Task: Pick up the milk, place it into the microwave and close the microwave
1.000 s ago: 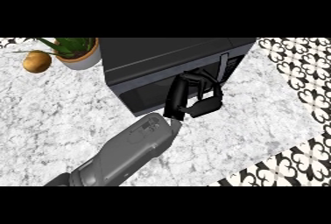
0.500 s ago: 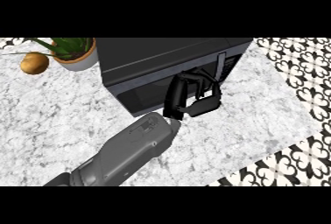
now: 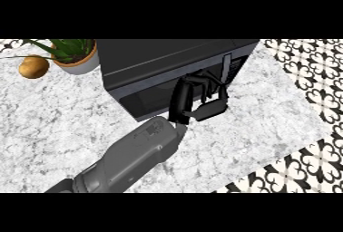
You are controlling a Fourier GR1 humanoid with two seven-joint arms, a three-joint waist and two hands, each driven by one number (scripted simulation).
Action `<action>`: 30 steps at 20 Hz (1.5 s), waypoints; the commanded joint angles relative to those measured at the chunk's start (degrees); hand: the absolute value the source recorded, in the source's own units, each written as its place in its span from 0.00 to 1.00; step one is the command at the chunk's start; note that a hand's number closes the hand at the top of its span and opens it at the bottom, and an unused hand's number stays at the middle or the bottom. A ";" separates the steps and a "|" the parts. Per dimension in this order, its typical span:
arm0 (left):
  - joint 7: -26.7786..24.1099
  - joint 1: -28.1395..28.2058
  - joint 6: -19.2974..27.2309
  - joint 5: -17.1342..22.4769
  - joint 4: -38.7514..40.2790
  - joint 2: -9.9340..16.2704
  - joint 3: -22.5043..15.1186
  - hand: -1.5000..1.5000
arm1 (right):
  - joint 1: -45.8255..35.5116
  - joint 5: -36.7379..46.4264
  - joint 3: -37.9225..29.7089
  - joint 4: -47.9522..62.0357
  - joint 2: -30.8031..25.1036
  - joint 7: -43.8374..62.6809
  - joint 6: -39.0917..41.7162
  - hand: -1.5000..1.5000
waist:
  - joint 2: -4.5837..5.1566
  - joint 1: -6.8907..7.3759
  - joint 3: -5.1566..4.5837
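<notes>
The black microwave (image 3: 167, 59) stands at the back of the marble counter with its door (image 3: 150, 97) shut flush against the body. My left hand (image 3: 198, 102) rests against the right part of the door, beside the vertical handle (image 3: 226, 68). Its fingers (image 3: 181, 97) are curled, bent into a hook in front of the door, and they hold nothing. The grey forearm (image 3: 130, 156) comes in from the lower left. No milk shows anywhere in view. My right hand is out of the picture.
A potted plant (image 3: 75, 56) and a round brown fruit (image 3: 33, 66) sit left of the microwave. The counter's edge (image 3: 268, 165) runs diagonally at the lower right, with patterned floor tiles beyond it.
The left hand stays pressed on the microwave door in the same place. The view has shifted only slightly.
</notes>
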 commanded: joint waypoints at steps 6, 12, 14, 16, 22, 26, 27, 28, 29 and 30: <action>-1.29 -3.10 -1.57 3.00 5.26 -0.02 1.04 1.00 | -1.04 -2.82 -1.74 0.04 -2.52 1.81 -0.72 0.00 | 0.82 -0.64 -0.05; -2.72 -3.77 -1.74 4.15 5.60 -0.02 0.13 1.00 | -1.90 -4.95 -0.87 -0.12 -3.56 2.47 0.61 0.00 | 1.06 -0.32 0.09; -3.30 -3.86 -1.55 4.96 5.74 -0.02 0.77 1.00 | -2.09 -6.08 -0.92 -0.41 -4.25 2.64 1.37 0.00 | 0.87 -0.19 0.06; -3.53 -3.96 -1.72 5.18 5.89 -0.02 -0.14 1.00 | -2.13 -6.78 -0.28 -0.44 -4.45 2.82 2.09 0.00 | 1.14 -0.78 0.18; -4.83 -4.86 -2.01 6.43 6.59 -0.02 -0.06 1.00 | -2.10 -9.39 -0.43 0.08 -5.90 3.73 2.86 0.00 | 0.97 -0.56 0.19; -5.23 -4.46 -1.73 7.66 6.83 -0.02 -0.61 1.00 | -2.07 -10.24 -0.41 0.05 -6.75 4.23 3.42 0.00 | 1.02 -1.06 0.19; -5.69 -4.44 -2.18 7.22 7.41 -0.02 -1.06 1.00 | -2.18 -10.58 -0.48 -0.25 -7.37 4.70 3.30 0.00 | 1.04 -0.73 0.09; -5.97 -4.54 -2.06 7.51 7.32 -0.02 -1.03 1.00 | -2.06 -10.94 -0.26 0.30 -6.77 4.29 3.50 0.00 | 1.17 -0.87 0.24; -5.82 -4.89 -2.03 7.78 7.23 -0.02 -1.09 1.00 | -2.58 -11.42 -0.66 0.21 -7.22 4.44 3.15 0.00 | 1.13 -0.85 0.16; -5.93 -5.17 -1.99 8.07 7.11 -0.02 -0.95 1.00 | -2.78 -11.58 -0.71 0.39 -7.68 4.70 3.27 0.00 | 1.19 -0.70 0.14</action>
